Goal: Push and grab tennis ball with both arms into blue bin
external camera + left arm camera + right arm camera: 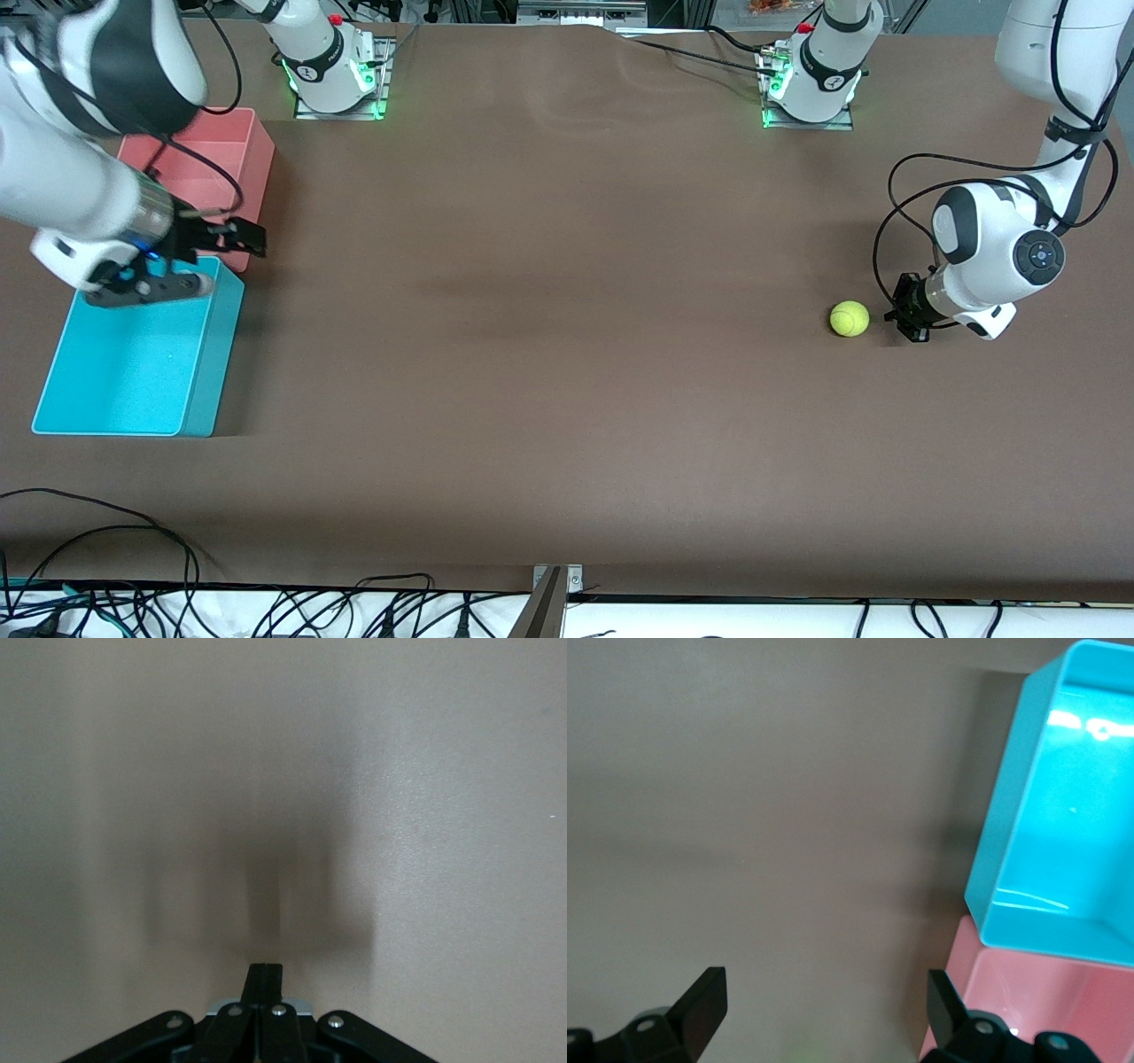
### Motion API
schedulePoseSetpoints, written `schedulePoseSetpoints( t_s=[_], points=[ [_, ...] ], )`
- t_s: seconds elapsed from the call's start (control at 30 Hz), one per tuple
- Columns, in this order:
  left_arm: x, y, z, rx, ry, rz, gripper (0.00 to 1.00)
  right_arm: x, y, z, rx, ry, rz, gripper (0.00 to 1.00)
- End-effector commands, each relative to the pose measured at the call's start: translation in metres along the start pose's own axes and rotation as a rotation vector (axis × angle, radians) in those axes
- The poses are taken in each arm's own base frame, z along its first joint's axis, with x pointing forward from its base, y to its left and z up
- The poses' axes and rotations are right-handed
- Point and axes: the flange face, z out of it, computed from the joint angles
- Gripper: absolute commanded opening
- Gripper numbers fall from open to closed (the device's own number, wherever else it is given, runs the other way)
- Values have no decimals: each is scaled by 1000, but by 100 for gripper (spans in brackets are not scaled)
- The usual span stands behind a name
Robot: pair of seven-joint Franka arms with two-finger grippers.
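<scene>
The tennis ball (850, 318) lies on the brown table toward the left arm's end. My left gripper (905, 310) is down at table height just beside the ball, on the side away from the bins, with a small gap. Its fingers are shut and empty in the left wrist view (264, 970), where the ball is out of view. The blue bin (208, 381) stands at the right arm's end and also shows in the right wrist view (1010, 842). My right gripper (248, 239) hangs open and empty over the edge where the two bins meet (824, 992).
A pink bin (252, 151) stands against the blue bin, farther from the front camera, and shows in the right wrist view (1028, 1001). A wide stretch of bare table lies between ball and bins. Cables run along the table's near edge.
</scene>
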Motion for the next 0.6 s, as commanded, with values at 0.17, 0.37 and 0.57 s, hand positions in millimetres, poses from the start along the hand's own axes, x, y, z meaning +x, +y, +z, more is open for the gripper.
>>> schedulePoseSetpoints(
  t_s=[0.17, 0.37, 0.57],
  points=[
    [12, -1, 8, 19, 88, 73, 0, 24, -18, 72, -7, 18, 13, 100],
    [51, -4, 7, 27, 155, 104, 0, 33, -38, 117, -17, -59, 37, 100],
    [55, -5, 4, 26, 172, 102, 0, 46, -54, 146, -19, -51, 13, 100]
  ],
)
